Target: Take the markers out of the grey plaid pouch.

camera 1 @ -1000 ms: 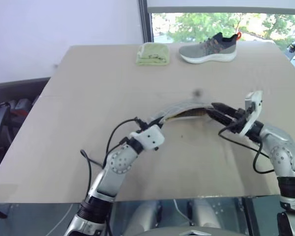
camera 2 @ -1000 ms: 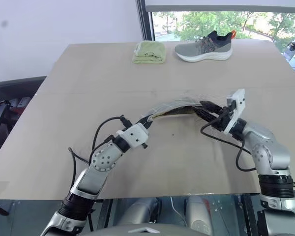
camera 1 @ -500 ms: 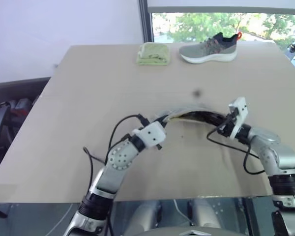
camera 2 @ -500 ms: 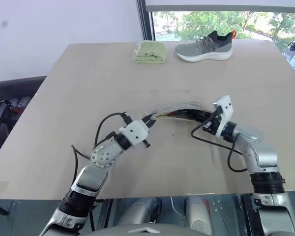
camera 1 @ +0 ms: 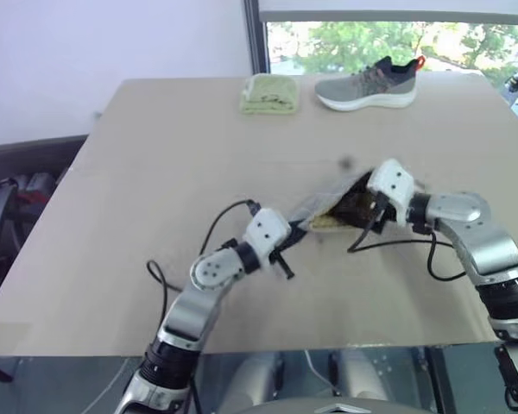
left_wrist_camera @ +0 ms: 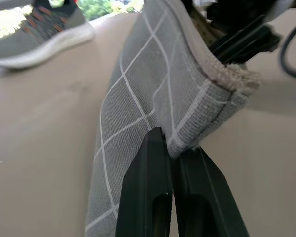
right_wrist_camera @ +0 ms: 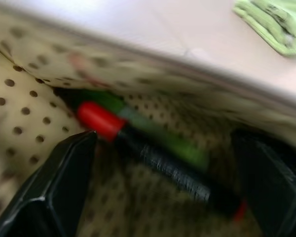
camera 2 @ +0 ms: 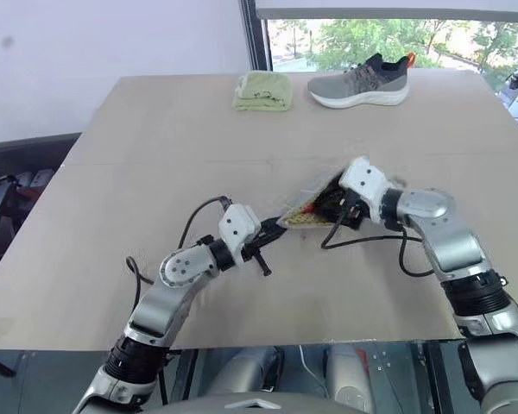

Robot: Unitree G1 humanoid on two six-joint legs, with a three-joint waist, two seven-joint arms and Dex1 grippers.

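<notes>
The grey plaid pouch [camera 1: 321, 210] is held up off the table's middle, bunched between both arms. My left gripper [left_wrist_camera: 171, 144] is shut on the pouch's lower edge, pinching the fabric. My right gripper [right_wrist_camera: 165, 148] is pushed into the pouch's open mouth [camera 1: 352, 207], its two fingers [right_wrist_camera: 64, 182] spread wide and open. Inside, against the yellowish dotted lining, lie the markers: a dark one with a red cap [right_wrist_camera: 138, 145] and a green one [right_wrist_camera: 160, 138] just behind it. Both sit between my right fingers without being touched.
A grey sneaker [camera 1: 367, 84] and a folded yellow-green cloth [camera 1: 268, 95] sit at the table's far edge by the window. Black cables loop from both wrists over the table [camera 1: 155, 172].
My right gripper has swung left into the pouch's mouth and opened wide. The pouch has bunched up shorter. My left gripper has rolled and shifted slightly right, keeping its hold.
</notes>
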